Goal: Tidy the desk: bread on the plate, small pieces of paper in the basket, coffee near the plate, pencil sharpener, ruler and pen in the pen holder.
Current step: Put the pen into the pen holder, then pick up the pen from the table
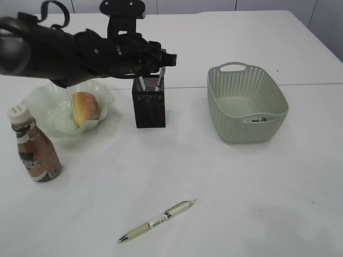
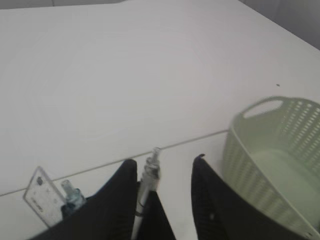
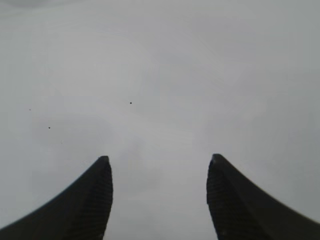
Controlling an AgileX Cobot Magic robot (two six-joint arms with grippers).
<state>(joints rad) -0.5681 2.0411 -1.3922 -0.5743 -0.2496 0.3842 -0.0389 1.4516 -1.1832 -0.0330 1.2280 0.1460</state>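
Coffee (image 1: 33, 144) upright at left of worktop (image 1: 214, 176); bread (image 1: 84, 107) on plate (image 1: 37, 101). Left tool (image 2: 165, 167) above pen holder (image 1: 149, 104), jaws parted, a pen (image 2: 150, 172) between them, contact unclear. Ruler (image 2: 42, 192) in holder. Basket (image 1: 246, 101) right. Loose pen (image 1: 158, 220) in front. Right tool (image 3: 159, 167) open, empty.

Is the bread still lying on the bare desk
No, the bread sits in the plate, left of the pen holder.

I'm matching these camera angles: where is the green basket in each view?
Exterior view: basket right of centre, beside the pen holder.
Left wrist view: basket at the right edge, right of the left hand.
Right wrist view: not in it.
Shared landmark: the desk seam.
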